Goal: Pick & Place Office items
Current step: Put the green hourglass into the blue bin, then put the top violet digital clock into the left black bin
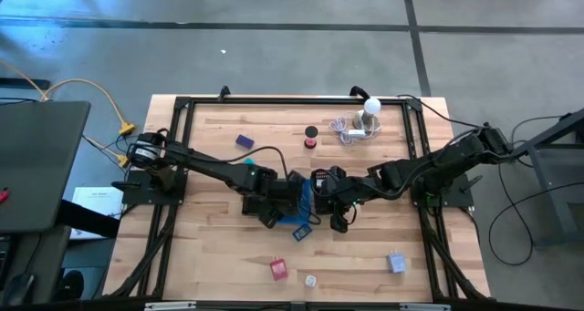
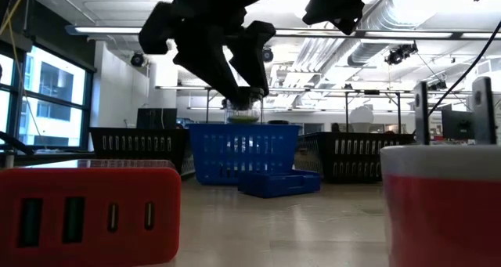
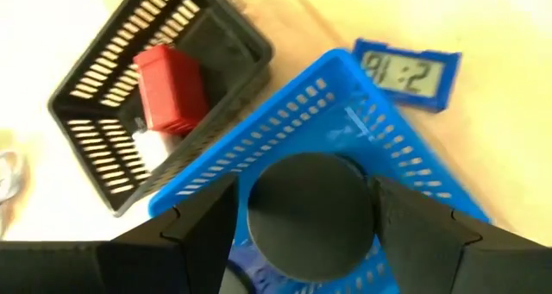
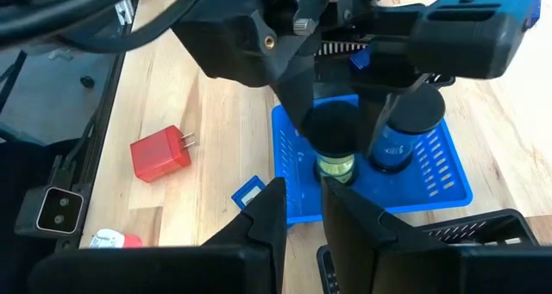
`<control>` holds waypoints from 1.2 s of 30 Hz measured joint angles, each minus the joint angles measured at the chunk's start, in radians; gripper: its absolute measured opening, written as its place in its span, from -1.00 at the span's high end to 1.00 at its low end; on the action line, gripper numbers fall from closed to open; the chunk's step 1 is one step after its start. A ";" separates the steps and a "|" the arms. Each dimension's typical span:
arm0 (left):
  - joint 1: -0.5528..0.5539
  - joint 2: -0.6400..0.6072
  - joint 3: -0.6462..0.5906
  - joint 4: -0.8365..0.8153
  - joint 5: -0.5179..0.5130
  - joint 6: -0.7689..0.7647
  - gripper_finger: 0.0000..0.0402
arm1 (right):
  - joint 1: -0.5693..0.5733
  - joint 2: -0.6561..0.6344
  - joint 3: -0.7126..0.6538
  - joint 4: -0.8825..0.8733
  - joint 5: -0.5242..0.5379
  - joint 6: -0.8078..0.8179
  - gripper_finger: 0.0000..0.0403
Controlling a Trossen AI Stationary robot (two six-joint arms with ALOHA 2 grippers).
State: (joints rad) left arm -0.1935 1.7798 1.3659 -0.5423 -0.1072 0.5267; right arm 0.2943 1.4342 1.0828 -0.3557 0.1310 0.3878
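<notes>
From above, both arms meet at the middle of the wooden table [image 1: 228, 256], and their dark links cover nearly all of the blue tray [image 1: 302, 204] there, so what either pincer carries cannot be seen. The wrist views fill that in: the left gripper [image 3: 309, 209] is over the slotted plastic blue tray with its fingers set against the sides of a small jar with a round black cap [image 3: 310, 215]; the right wrist camera shows the jar's clear body and greenish contents [image 4: 336, 166], still above the tray floor. The right gripper [image 4: 302, 209] waits just beside it, fingers nearly together and empty. Only the left wrist shows a red block [image 3: 171, 87] inside the black mesh tray [image 3: 103, 113]; a blue digital clock [image 3: 407, 72] lies flat on the wood. A red plug charger [image 1: 279, 270] lies nearer the table's front edge.
</notes>
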 joint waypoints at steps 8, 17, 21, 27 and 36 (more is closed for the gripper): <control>-0.006 -0.002 0.000 0.023 -0.030 0.000 -0.22 | 0.000 0.000 0.000 0.000 0.000 0.000 0.68; -0.033 -0.012 -0.001 0.031 -0.047 -0.001 -0.22 | 0.000 0.000 0.000 0.000 0.000 -0.001 0.68; -0.049 -0.013 -0.001 0.026 -0.139 -0.003 -0.22 | 0.000 0.000 0.000 -0.001 0.000 -0.001 0.68; -0.090 -0.055 -0.001 -0.015 -0.158 -0.003 -0.22 | 0.000 0.000 0.000 -0.010 0.000 -0.001 0.68; -0.159 -0.183 -0.001 -0.111 -0.283 -0.127 -0.22 | 0.000 0.000 0.000 -0.026 0.000 -0.001 0.68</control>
State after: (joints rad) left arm -0.3528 1.5965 1.3651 -0.6536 -0.3903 0.3996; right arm 0.2945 1.4342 1.0828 -0.3816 0.1312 0.3866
